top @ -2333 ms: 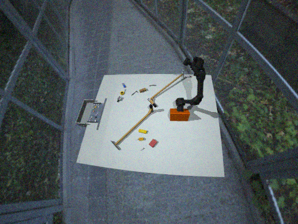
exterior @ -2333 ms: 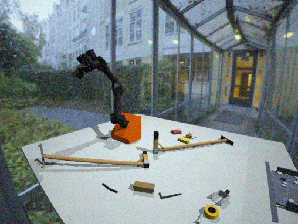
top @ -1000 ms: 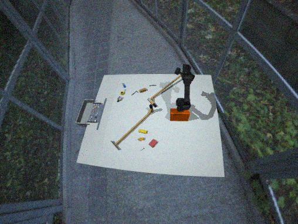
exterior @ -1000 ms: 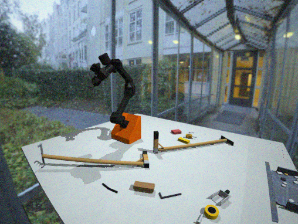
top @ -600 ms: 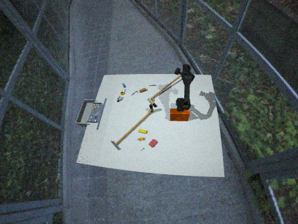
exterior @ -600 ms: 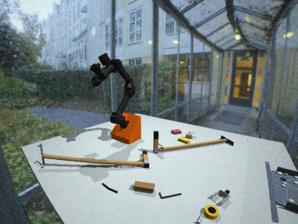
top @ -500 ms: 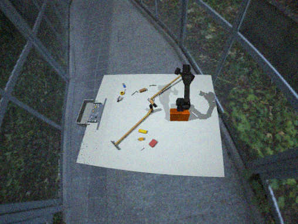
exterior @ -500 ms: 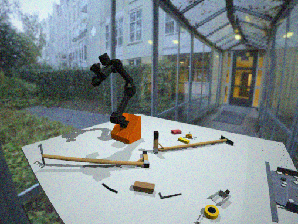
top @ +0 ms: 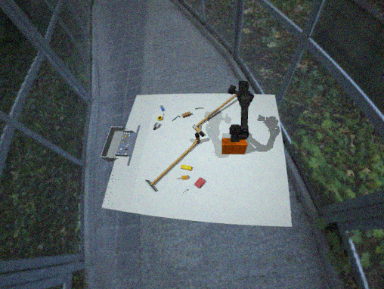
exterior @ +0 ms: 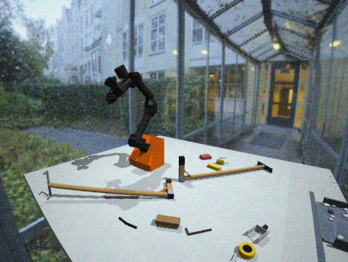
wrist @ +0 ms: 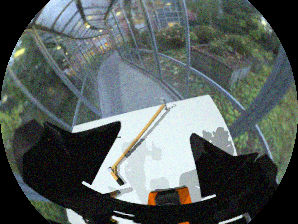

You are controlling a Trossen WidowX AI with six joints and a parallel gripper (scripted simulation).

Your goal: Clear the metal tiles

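Claw point(top: 232, 90) point(exterior: 109, 90) point(wrist: 157, 131) released, nothing in it, up above the far right of the table point(top: 257, 197) point(exterior: 212, 202) point(wrist: 192, 115), top view. Scraper point(top: 174, 164) point(exterior: 226, 171) lies at left-centre, blade near left, upright grip toward the middle. Metal tiles point(top: 125, 142) point(exterior: 331, 217) still sit on the bench plate point(top: 122, 151) point(exterior: 326, 227) at the left edge; catch box point(top: 109, 140) just beyond.

Step in hand, my read: pre-grasp, no sweeping possible yet. Next: swing to the scraper's grip, straddle, close, check the hold before lifting. Watch the tined tool point(top: 217, 110) point(exterior: 106, 191) point(wrist: 140, 136): similar handle, wrong head, its grip end close by.

Surface: white, pale grey arm shadows. Room: glazed walkway, metal framing, greenery both sides, lit door at the end in the exterior view.
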